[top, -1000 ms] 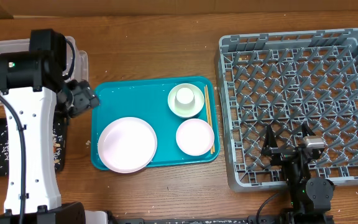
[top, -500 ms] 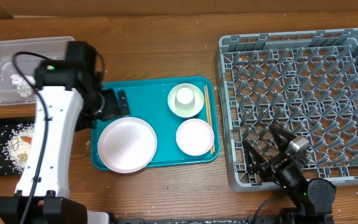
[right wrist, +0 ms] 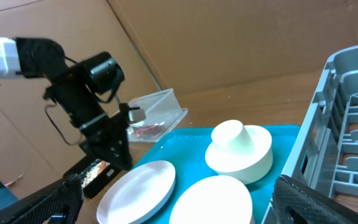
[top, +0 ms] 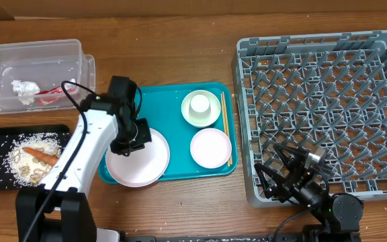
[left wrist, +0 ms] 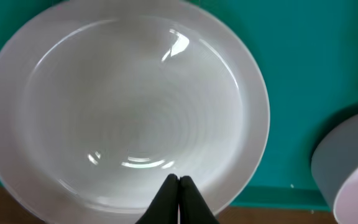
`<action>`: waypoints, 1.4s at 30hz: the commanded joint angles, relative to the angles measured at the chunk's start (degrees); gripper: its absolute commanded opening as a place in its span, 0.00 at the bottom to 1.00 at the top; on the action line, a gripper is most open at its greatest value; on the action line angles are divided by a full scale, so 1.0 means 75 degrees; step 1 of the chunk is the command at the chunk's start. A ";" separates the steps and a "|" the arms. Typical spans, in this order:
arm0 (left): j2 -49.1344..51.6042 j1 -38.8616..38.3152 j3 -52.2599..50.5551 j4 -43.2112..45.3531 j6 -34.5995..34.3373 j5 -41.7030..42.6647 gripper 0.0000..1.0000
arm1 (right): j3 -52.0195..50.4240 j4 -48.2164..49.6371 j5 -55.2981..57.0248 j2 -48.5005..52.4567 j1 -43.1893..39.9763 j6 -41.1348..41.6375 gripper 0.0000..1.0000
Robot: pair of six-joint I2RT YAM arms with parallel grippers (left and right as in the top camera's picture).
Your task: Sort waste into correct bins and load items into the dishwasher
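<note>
The left arm reaches across the teal tray [top: 173, 94]. Its left hand [top: 136, 136] points down over the large plate [top: 146, 161], fingertips pinched together on nothing (the wrist view shows them just above the plate's near rim). The right hand [top: 275, 173] is raised at the front edge of the dish rack [top: 328, 74], fingers spread wide and empty. Half a second ago the left hand stood spread at the tray's left edge. It has since crossed to the plate and clenched, while the right hand has swung leftward.
</note>
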 commanded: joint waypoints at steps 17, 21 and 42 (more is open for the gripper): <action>0.1746 0.0000 -0.0606 0.2498 -0.1341 -0.0708 0.04 | -0.0079 -0.0035 -0.0073 -0.0017 0.0003 0.0149 1.00; 0.1929 0.0006 -0.0606 0.2798 -0.1355 -0.0871 0.04 | -0.0079 -0.0035 -0.0070 -0.0017 0.0003 0.0149 1.00; 0.1897 0.0644 0.0478 0.3462 -0.0498 -0.2124 0.04 | -0.0079 -0.0026 -0.0076 -0.0017 0.0003 0.0245 1.00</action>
